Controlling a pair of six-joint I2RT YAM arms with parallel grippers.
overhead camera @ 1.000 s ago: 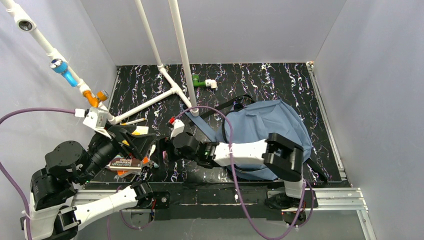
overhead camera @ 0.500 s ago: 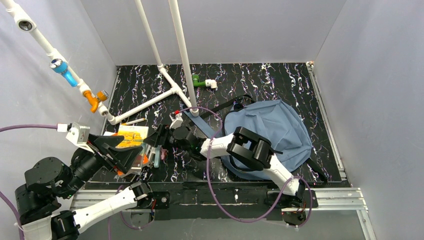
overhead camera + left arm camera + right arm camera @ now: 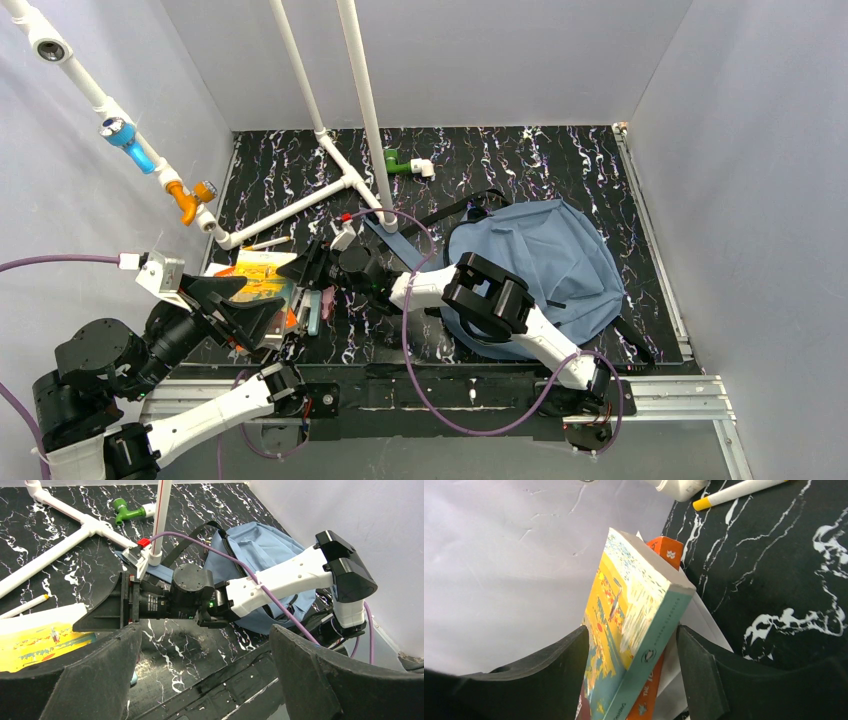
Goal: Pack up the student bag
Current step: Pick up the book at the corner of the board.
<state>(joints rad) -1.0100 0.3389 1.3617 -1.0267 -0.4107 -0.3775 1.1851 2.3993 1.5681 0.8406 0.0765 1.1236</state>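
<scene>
The student bag (image 3: 540,250), slate-blue with black straps, lies flat at the right of the black marbled mat; the left wrist view shows it (image 3: 255,545) behind the right arm. My right gripper (image 3: 305,270) reaches left to a stack of books (image 3: 258,278) by the left wall. In the right wrist view its jaws (image 3: 631,670) close round a yellow and teal book (image 3: 629,600) with an orange book (image 3: 664,550) and a white sheet beneath. My left gripper (image 3: 245,305) hovers open over the mat's near left, empty (image 3: 205,680).
White PVC pipes (image 3: 300,205) cross the back left of the mat, with a green fitting (image 3: 400,163) behind them. A white pen with a yellow tip (image 3: 265,243) lies near the books. A teal marker (image 3: 313,315) lies beside the stack. Grey walls enclose the mat.
My right arm has stretched left from the mat's middle to the books and its jaws have narrowed onto the yellow and teal one. My left arm has drawn back toward the near left, uncovering the yellow book.
</scene>
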